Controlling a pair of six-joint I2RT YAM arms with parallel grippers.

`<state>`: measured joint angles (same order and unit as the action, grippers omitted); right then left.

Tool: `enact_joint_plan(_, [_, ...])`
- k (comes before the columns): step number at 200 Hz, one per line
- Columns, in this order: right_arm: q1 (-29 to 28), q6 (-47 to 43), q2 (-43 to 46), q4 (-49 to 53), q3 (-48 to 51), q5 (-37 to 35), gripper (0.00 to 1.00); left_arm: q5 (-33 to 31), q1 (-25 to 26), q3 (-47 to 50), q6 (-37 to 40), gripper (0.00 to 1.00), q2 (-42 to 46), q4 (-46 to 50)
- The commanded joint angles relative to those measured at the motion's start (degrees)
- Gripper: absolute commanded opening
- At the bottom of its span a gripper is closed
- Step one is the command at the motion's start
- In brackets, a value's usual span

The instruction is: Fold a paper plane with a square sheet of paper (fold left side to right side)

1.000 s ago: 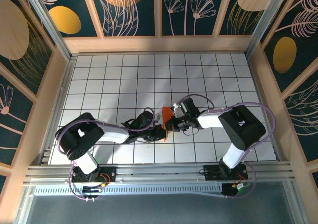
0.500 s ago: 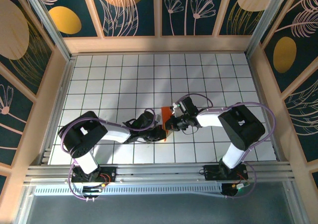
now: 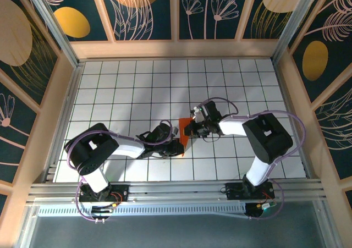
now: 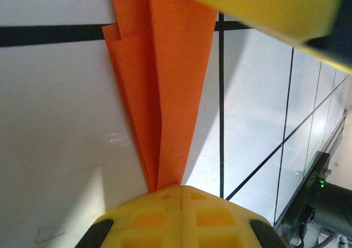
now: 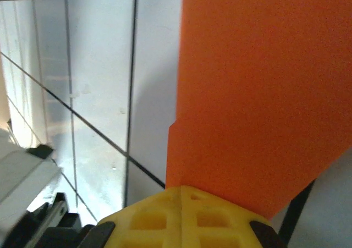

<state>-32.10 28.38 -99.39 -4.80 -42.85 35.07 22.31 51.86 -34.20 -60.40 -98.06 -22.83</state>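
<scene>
White tiled table (image 3: 126, 88), dark grid lines (image 4: 55, 34), floral wall panels (image 3: 209, 11) in wooden frames (image 3: 176, 48), metal rail (image 3: 176, 192) at near edge

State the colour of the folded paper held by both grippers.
Bright orange, plain and unmarked; the folded paper shows best in the left wrist view.

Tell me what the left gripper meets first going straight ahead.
The left gripper, shut on the folded bright orange paper, points along it toward the right gripper, whose yellow finger lies across the paper's far end; that probably comes first, though depth is unclear.
</scene>
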Motion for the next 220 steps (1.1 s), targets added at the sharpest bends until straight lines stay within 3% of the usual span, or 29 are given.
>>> enact_joint_plan(1, [0.37,-1.62,-2.29,2.33,-0.44,-2.20,0.00,-2.02,-0.07,-0.43,0.70,0.00,1.81,3.23])
enact_joint_plan(38, [0.38,-1.74,-3.44,3.23,0.54,-2.81,0.00,1.02,-1.97,-3.00,2.34,0.00,3.89,3.50])
enact_joint_plan(109, [0.37,-1.49,-2.87,3.33,1.15,-2.90,0.00,1.98,-2.37,-7.81,4.88,0.00,-3.22,4.50])
enact_joint_plan(220, [0.37,-2.63,-4.43,6.16,-0.39,-5.08,0.00,1.62,-0.16,-2.65,2.18,0.00,-3.81,1.52])
